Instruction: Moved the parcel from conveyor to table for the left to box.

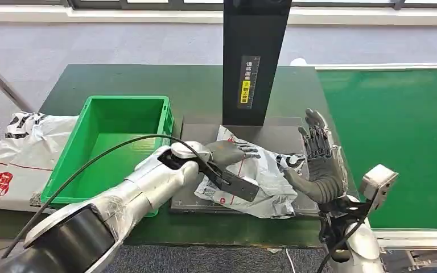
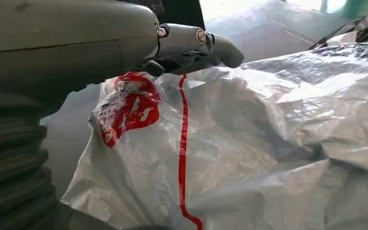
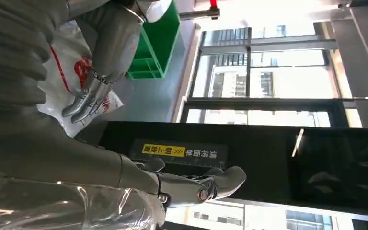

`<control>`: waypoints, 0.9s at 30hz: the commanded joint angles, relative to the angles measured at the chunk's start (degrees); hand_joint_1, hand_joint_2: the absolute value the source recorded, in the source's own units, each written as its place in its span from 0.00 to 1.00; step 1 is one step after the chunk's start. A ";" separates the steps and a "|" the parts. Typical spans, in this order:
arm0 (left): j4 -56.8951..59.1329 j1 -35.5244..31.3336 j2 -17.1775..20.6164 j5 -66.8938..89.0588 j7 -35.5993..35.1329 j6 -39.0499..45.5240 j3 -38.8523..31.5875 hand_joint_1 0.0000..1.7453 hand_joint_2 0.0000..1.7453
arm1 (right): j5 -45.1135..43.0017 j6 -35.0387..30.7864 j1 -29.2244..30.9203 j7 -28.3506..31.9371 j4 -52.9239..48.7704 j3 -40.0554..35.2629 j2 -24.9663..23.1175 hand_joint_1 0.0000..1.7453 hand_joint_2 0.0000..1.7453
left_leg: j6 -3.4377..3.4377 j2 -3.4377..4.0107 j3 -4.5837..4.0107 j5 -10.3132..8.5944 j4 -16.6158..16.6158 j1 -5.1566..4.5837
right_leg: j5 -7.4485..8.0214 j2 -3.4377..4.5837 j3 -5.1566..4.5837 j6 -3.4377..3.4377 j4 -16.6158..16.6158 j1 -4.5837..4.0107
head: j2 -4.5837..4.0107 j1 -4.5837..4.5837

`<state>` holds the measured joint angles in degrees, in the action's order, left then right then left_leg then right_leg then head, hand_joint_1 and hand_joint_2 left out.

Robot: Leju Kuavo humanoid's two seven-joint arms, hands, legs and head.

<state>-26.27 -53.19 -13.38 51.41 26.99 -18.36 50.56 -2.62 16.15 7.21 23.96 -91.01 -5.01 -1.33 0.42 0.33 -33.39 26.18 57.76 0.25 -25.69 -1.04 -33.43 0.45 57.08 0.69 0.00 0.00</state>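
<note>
The left hand (image 1: 230, 152) rests on the crumpled grey plastic parcel (image 1: 262, 182) on the dark green bench (image 1: 148, 79), not gripping it, while the right hand (image 1: 318, 162) stands open beside it.

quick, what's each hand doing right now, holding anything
Left hand: rests on the grey parcel; open, not gripping it.
Right hand: open, fingers spread and raised, holding nothing.

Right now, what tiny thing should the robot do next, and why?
Probably close the left robot hand on the parcel. It rests on the crinkled bag, which lies on the dark pad, and the green box beside it waits. The right robot hand is open, beside the parcel.
</note>
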 commanded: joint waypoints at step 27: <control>9.54 1.13 -2.50 -3.06 -4.53 -7.54 6.08 1.00 1.00 | 0.67 -2.27 5.96 -1.76 6.53 -4.30 -0.39 0.00 1.00 | 0.01 0.17 0.15 -0.01 -0.12 0.01 | 0.08 0.26 0.09 -0.03 -0.12 0.00 | 0.00 0.00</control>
<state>-22.95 -52.78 -14.62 49.20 25.33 -22.52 51.56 -1.88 15.69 8.86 23.15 -90.09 -5.16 -1.68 0.42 0.32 -33.39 26.18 57.75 0.25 -25.69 -1.05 -33.42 0.45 57.07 0.69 0.00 0.00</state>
